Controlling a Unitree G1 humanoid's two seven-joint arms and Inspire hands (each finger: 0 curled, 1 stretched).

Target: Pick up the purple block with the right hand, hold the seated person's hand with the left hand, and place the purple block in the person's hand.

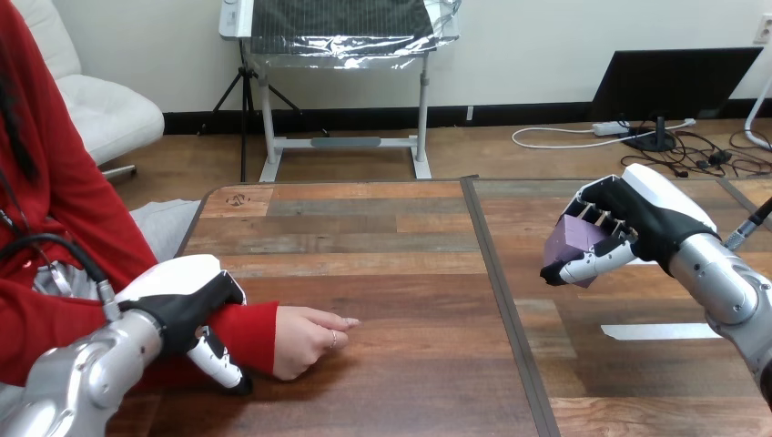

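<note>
Robot test lab: silver robot arms (82, 373), wooden table (382, 228) with white tape mark (651, 331).

purple block (575, 238): dusty purple, plain
right robot hand (637, 218): black, white shell on the back, black-and-white fingers
left robot hand (187, 305): same black and white combo
forearms (91, 373): silver
sleeve (246, 332): red
tabletop (382, 246): patchy brown wood planks, dark centre seam
strip (651, 331): white

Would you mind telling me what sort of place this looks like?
Probably a robot-handover test bench: a wooden table, the right hand gripping a purple block, the left hand clasping a seated person's wrist.
</note>
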